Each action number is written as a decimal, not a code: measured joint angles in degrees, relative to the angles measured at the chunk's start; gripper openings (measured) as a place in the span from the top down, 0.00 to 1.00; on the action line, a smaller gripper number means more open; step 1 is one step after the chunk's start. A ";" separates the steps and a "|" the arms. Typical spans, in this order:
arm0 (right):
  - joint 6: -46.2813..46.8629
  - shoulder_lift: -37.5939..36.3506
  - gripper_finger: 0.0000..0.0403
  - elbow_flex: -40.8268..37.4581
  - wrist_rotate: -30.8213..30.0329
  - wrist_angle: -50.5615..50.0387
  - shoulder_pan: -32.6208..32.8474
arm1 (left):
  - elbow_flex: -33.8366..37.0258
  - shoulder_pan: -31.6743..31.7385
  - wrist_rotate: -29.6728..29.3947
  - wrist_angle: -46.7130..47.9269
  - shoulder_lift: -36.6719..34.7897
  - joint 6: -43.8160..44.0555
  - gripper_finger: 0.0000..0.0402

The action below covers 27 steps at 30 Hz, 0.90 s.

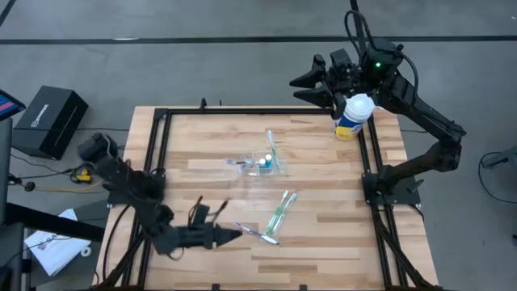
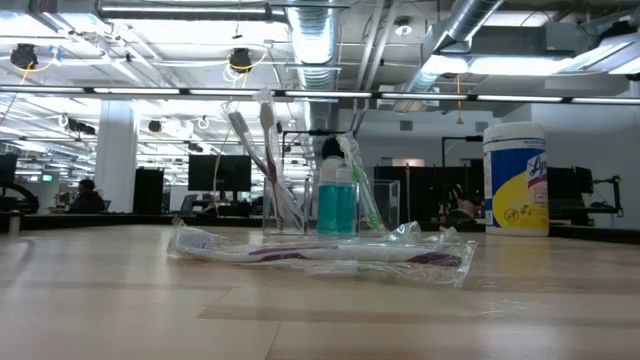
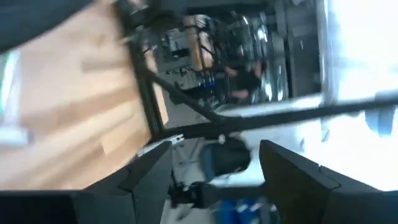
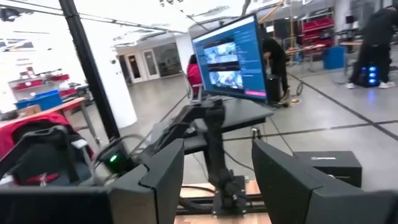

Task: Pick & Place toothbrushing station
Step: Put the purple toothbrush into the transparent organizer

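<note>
A small clear cup stands mid-table with toothbrushes upright in it. A blue tube stands beside the cup. A green toothbrush leans in the cup. Two more green toothbrushes lie nearer the front. A purple-white toothbrush, in a clear wrapper, lies flat near the front. My left gripper points level toward the table's right, just left of that brush, open with nothing between its fingers. My right gripper is open, held high beyond the far edge.
A white-lidded yellow-and-blue canister stands at the table's far right corner. A black frame runs along the table's left, far and right sides. A black box sits off the table's left. A monitor and people show in the room beyond.
</note>
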<state>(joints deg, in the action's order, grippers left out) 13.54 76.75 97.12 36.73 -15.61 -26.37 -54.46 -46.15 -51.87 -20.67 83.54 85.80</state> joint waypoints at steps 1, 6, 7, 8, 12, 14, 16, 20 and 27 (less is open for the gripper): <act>0.00 0.00 0.55 0.00 -0.54 -0.11 0.00 | 0.27 -0.51 -1.55 -0.25 1.50 5.40 0.40; -1.34 0.09 0.55 0.00 -0.76 -0.44 0.00 | 1.94 -1.12 -3.18 0.29 9.44 32.13 0.38; -1.98 0.09 0.55 0.00 -0.75 -0.46 0.00 | 2.07 -1.08 -2.96 0.19 10.59 33.23 0.38; -2.71 0.09 0.55 0.00 -0.77 -0.52 0.00 | 2.10 -1.02 -2.54 0.20 11.67 33.46 0.38; -5.59 0.11 0.55 0.00 -0.66 -0.59 -0.21 | 2.12 0.29 2.22 0.62 13.57 30.83 0.39; -5.81 0.28 0.55 0.00 0.42 -0.57 -0.93 | 2.10 1.69 8.58 2.93 13.57 25.62 0.40; -5.70 0.44 0.55 0.00 3.19 -0.68 -1.94 | 2.12 3.40 16.25 5.92 13.55 18.38 0.42; -5.32 0.39 0.55 0.00 6.93 -0.52 -3.71 | 2.09 7.97 32.34 9.69 11.06 -2.15 0.44; -2.91 0.42 0.55 0.00 9.88 -0.53 -4.80 | 2.12 17.65 49.57 31.91 1.50 -26.05 0.47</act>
<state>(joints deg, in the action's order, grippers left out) 10.63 77.17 97.12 46.61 -16.14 -31.17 -52.34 -28.50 -2.30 11.24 85.04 59.75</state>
